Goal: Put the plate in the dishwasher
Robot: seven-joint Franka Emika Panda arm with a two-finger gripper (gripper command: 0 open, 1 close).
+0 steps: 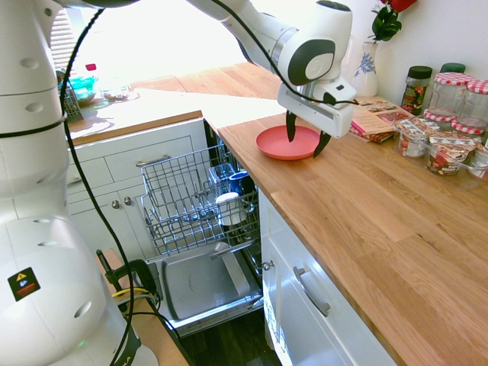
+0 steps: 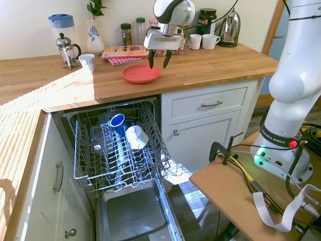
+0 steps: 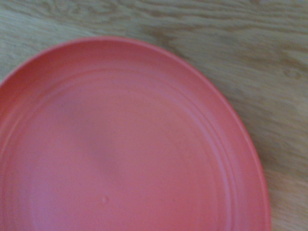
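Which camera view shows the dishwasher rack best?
The second exterior view: it looks into the pulled-out dishwasher rack from the front, showing the blue cup and white cup inside. The first exterior view shows the rack from the side, with its contents harder to make out. The wrist view shows only the plate on the wooden counter.

Round coral-red plastic plate (image 3: 130, 144) runs off the wrist view's left and bottom edges, and the whole picture is soft, wood grain of the worktop (image 3: 269, 72) smeared. In the first exterior view the black-fingered tool (image 1: 306, 139) covers part of the plate's far rim. Labels on the red-lidded glass jars (image 1: 451, 95) too small to read; the rightmost jar cut by the edge. Grey wire rack (image 2: 118, 145) contents partly hidden behind wires. Dishwasher's grey metal inner door (image 2: 133, 213) cut off at the bottom of the second exterior view.
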